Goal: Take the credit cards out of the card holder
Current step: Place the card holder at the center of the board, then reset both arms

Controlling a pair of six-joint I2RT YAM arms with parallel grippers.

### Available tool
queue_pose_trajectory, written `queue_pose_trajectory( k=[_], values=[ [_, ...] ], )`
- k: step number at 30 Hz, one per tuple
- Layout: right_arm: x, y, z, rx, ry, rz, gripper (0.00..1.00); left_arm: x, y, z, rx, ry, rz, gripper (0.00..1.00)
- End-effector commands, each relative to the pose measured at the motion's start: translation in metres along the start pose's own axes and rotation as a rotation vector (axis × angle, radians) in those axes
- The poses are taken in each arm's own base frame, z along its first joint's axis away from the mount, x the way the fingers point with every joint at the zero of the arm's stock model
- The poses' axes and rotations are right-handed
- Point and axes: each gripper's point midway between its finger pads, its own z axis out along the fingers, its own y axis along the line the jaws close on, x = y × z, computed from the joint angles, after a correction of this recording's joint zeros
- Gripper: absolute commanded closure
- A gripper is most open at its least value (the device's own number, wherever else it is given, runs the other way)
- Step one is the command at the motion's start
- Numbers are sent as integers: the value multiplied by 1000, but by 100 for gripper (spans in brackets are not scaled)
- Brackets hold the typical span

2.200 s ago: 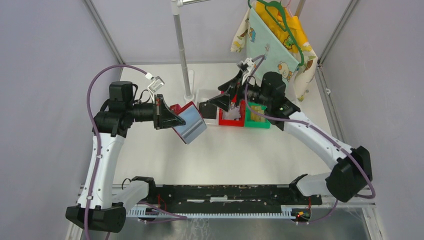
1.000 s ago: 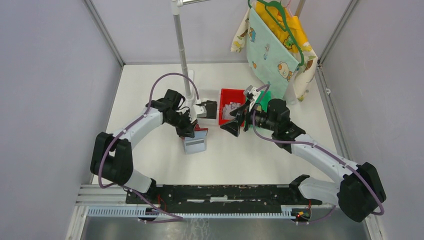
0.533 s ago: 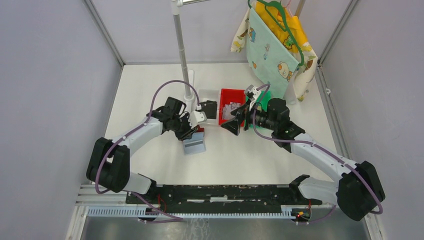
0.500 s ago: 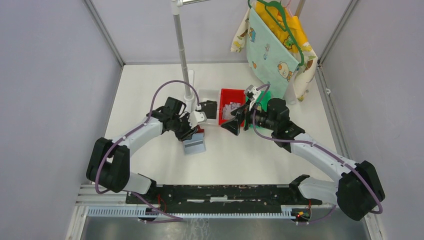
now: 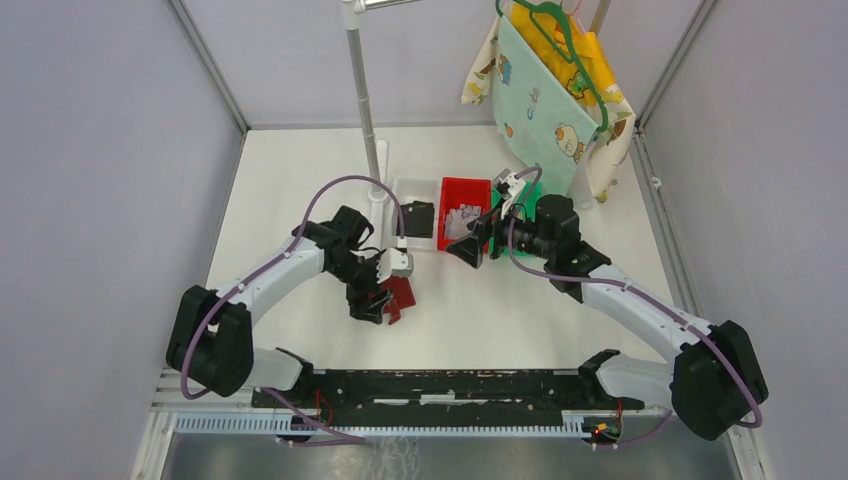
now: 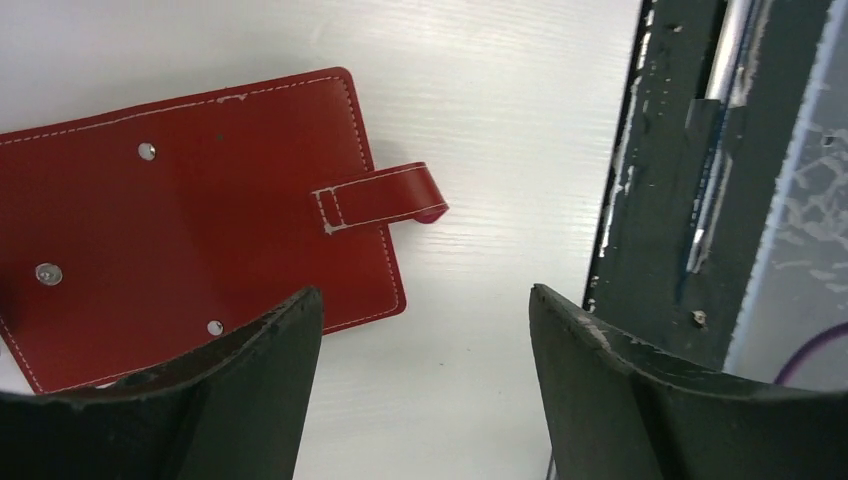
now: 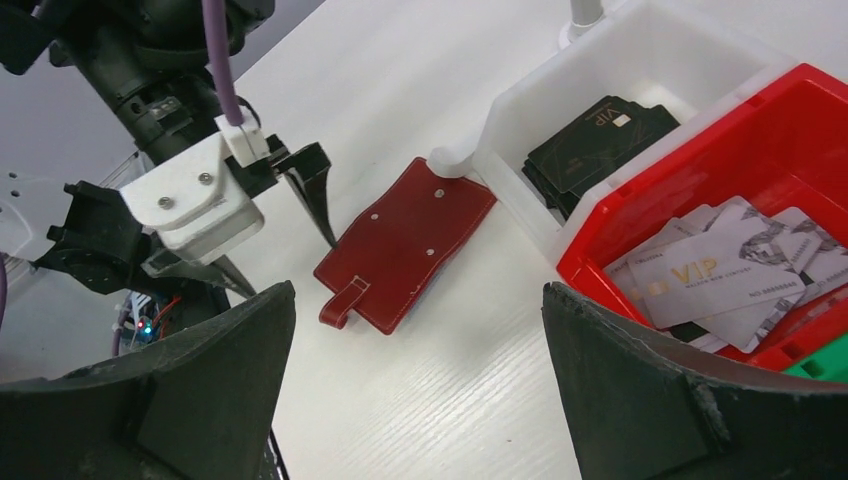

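Card holder (image 6: 190, 230): I read it lying flat on the table, cover side up, tab sticking out.
Left gripper (image 6: 420, 300): fingers wide, empty, just above the holder.
Right gripper (image 7: 417, 290): fingers wide, empty, beside the red bin (image 7: 690, 160).

"VIP" on black card (image 7: 600, 135) in white bin (image 7: 520, 160) and grey card (image 7: 700, 278) in red bin (image 7: 690, 165)

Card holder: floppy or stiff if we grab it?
Probably floppy: the card holder is a stitched folded cover, so lifted by one edge it may fall open. Lying flat on the table, it should slide, not tip. Its tab curls loose and could snag.
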Motion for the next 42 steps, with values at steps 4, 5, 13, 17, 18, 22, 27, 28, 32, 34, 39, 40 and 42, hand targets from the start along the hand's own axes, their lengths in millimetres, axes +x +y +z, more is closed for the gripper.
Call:
queue_pose_trajectory(
  k=[4,5,13,17,18,22,27,28,32,34,39,40,42],
  values=[
    [-19,-50,-26,281,-77,-75,2,-31,24,-41,-5,-109,-65,21],
    [-18,-67,-36,371,-86,-76,2,-34,39,-53,-50,-140,-102,20],
    [7,-174,-170,1165,-283,-77,2,11,154,-147,-489,-362,-487,0],
    [29,-188,-236,1440,-440,-129,2,40,174,-162,-632,-479,-591,0],
    [36,-189,-250,1499,-481,-130,2,47,178,-164,-665,-507,-615,0],
    [55,-201,-275,1632,-446,-121,2,70,196,-165,-802,-589,-701,0],
    [77,-217,-293,1704,-450,-62,2,82,209,-160,-935,-706,-739,0],
    [80,-217,-295,1700,-451,-80,2,82,209,-160,-954,-734,-731,0],
    [97,-220,-301,1705,-418,-110,2,81,206,-160,-1017,-842,-699,0],
    [101,-220,-302,1695,-407,-125,2,83,205,-159,-1042,-879,-702,0],
    [103,-216,-296,1634,-386,-210,2,92,205,-155,-1108,-932,-691,0],
    [102,-215,-294,1616,-386,-225,2,91,204,-158,-1127,-955,-679,0],
    [102,-216,-289,1587,-381,-235,2,87,201,-163,-1157,-992,-647,0]
  ],
)
